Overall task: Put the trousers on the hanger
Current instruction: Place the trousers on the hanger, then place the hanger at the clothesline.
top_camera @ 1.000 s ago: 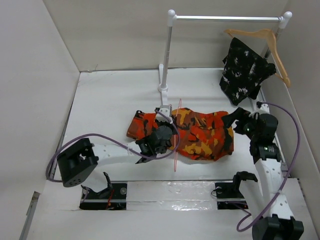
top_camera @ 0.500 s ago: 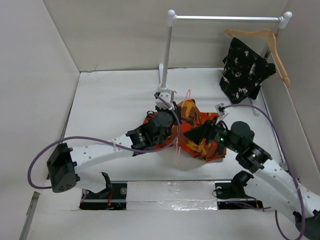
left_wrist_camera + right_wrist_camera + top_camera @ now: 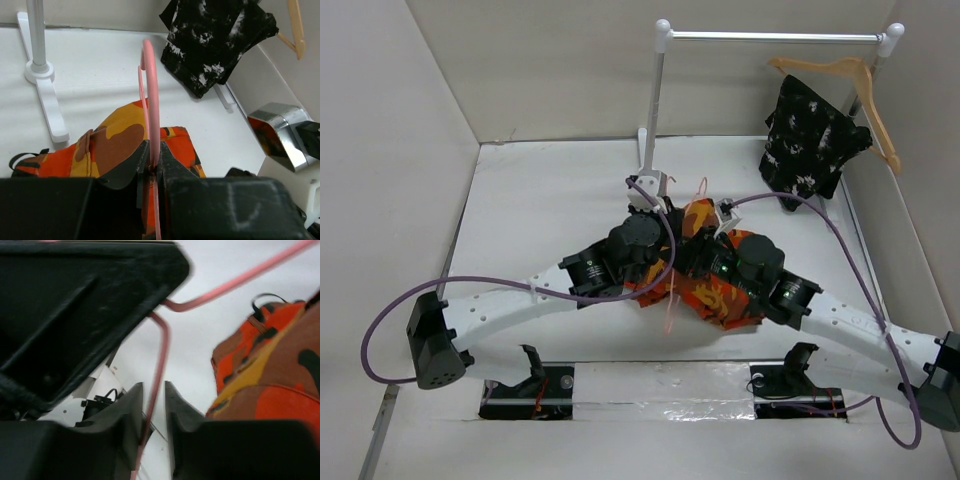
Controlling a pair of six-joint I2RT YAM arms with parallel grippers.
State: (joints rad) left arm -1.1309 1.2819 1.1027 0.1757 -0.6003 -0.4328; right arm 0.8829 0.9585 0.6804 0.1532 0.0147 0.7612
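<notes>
While your left gripper [image 3: 154, 150] stays clamped on the hanger [image 3: 150, 85], the right gripper [image 3: 153, 397] has swept in from the right side of the counter [image 3: 540, 200], with the trousers [image 3: 718, 298] drawn together over the hanger as it is lifted. Its jaws now stand slightly apart with the hanger's wire between them (no cloth pinched), and the trousers are already on the hanger.

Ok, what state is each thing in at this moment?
Thin pink wire hanger: clamped in the left tool.
Orange camouflage cloth trousers: draped over the pink hanger.
Right tool: nearly closed around the wire; grip unclear.
Black speckled garment: hanging from light-brown wooden hanger.
</notes>
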